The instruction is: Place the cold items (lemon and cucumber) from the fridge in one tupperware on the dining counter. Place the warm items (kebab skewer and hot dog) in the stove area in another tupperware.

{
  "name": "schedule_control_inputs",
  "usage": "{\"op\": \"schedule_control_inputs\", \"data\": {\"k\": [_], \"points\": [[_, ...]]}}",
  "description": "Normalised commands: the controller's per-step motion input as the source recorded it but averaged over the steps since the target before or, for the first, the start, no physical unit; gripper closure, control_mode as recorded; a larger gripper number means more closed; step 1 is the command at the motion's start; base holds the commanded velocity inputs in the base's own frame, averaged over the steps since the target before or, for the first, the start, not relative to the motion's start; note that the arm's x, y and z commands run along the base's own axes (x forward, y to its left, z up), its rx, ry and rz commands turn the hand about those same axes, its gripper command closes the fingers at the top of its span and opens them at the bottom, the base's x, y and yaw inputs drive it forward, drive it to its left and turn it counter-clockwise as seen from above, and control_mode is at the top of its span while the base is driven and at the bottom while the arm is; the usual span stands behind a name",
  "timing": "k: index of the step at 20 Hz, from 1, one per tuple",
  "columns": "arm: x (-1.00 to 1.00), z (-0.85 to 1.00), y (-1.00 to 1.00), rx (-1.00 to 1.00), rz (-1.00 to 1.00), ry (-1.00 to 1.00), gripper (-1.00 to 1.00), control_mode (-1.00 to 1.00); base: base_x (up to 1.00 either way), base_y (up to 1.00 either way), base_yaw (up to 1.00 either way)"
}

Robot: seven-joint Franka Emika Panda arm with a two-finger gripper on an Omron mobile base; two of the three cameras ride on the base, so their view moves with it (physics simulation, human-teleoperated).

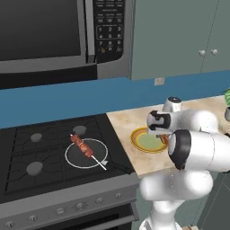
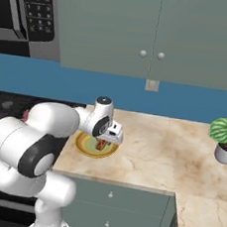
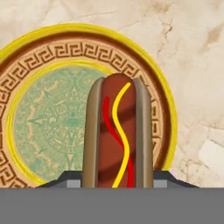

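The hand (image 2: 102, 145) was clenched on the hot dog (image 3: 117, 135), just above the patterned plate (image 3: 52, 127). The kebab skewer (image 1: 83, 146) lay unpicked on a stove pan well aside; nothing looked packed yet.

marble counter (image 2: 181, 148), plate (image 2: 84, 146), potted plant (image 2: 226, 138)

My left base camera looks forward and down from behind me, stove (image 1: 63, 152) at nine o'clock, plate (image 1: 146, 143) at three. My right base camera shares that plate (image 2: 88, 146), seen just below the middle beside open counter (image 2: 181, 153). My hand camera sits very near, straight above the plate (image 3: 39, 57).
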Motion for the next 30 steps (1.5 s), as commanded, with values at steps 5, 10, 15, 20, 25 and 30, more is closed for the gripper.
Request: {"op": "schedule_control_inputs", "data": {"k": [5, 10, 15, 20, 25, 30], "points": [[-0.51, 0.50, -0.24, 0.05, -0.05, -0.02, 1.00, -1.00, 0.00, 0.00, 0.00], [-0.61, 0.56, -0.14, 0.05, -0.01, -0.07, 1.00, -1.00, 0.00, 0.00, 0.00], [-0.68, 0.56, -0.07, 0.06, 0.00, -0.14, 1.00, -1.00, 0.00, 0.00, 0.00], [-0.65, 0.58, -0.02, 0.05, 0.00, -0.19, 1.00, -1.00, 0.00, 0.00, 0.00], [-0.64, 0.68, 0.00, 0.01, 0.00, -0.21, 1.00, -1.00, 0.00, 0.00, 0.00], [-0.63, 0.76, 0.07, 0.00, 0.00, -0.16, 1.00, -1.00, 0.00, 0.00, 0.00]]}}
